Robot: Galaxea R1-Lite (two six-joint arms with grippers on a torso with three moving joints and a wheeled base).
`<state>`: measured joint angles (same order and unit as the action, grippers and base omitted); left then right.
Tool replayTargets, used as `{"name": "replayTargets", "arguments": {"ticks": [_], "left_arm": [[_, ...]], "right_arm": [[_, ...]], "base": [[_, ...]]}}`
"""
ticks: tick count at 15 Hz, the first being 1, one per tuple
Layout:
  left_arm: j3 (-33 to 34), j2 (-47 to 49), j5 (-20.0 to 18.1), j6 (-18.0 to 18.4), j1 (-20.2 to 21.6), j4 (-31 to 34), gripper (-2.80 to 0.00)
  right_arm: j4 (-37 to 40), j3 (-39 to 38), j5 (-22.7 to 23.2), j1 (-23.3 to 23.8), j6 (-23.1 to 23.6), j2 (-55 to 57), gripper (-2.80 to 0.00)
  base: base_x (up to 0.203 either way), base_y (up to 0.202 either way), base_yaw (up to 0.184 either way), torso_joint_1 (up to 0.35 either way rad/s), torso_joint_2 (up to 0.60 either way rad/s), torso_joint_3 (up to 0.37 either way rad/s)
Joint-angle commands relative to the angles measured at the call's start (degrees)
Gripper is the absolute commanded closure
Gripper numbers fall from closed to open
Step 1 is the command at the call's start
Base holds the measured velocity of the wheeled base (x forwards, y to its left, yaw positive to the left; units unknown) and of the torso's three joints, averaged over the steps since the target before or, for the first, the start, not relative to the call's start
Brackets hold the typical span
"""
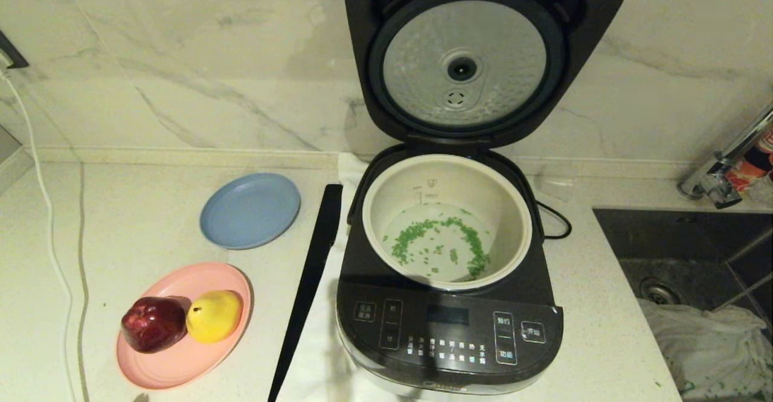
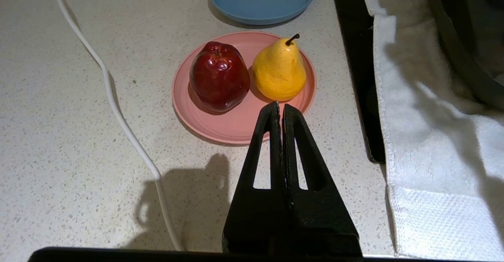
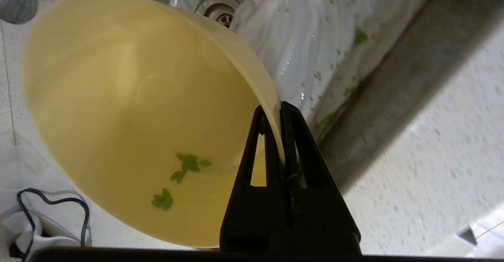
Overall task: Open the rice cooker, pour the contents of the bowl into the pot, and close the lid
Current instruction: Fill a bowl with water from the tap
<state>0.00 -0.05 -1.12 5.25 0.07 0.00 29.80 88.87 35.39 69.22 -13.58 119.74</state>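
now the rice cooker (image 1: pixel 450 305) stands on the counter with its lid (image 1: pixel 465 58) swung upright, and most green bits (image 1: pixel 435 242) lie in the pot (image 1: pixel 447 221). the right gripper (image 3: pixel 280 106) pinches the rim of the tilted bowl (image 3: pixel 130 108), a few bits clinging inside. the left gripper (image 2: pixel 280 104), fingers pressed together, hangs by the pink plate (image 2: pixel 232 124)

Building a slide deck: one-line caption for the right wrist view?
Right gripper pinches the tilted bowl by its rim, a few green bits left inside.
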Motion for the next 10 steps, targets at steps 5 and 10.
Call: {"name": "replayTargets", "arguments": {"ticks": [5, 10], "left_arm": [[0.5, 0.0, 0.0, 0.0, 0.0, 0.0, 0.00], [0.5, 0.0, 0.0, 0.0, 0.0, 0.0, 0.00]], "right_arm": [[0.2, 6.1, -2.2, -2.5, -2.8, 4.7, 0.00], [0.2, 10.2, -2.3, -3.8, -5.3, 8.5, 0.00]], "base": [[0.000, 0.000, 0.000, 0.000, 0.00, 0.000], [0.000, 0.000, 0.000, 0.000, 0.00, 0.000]]}}
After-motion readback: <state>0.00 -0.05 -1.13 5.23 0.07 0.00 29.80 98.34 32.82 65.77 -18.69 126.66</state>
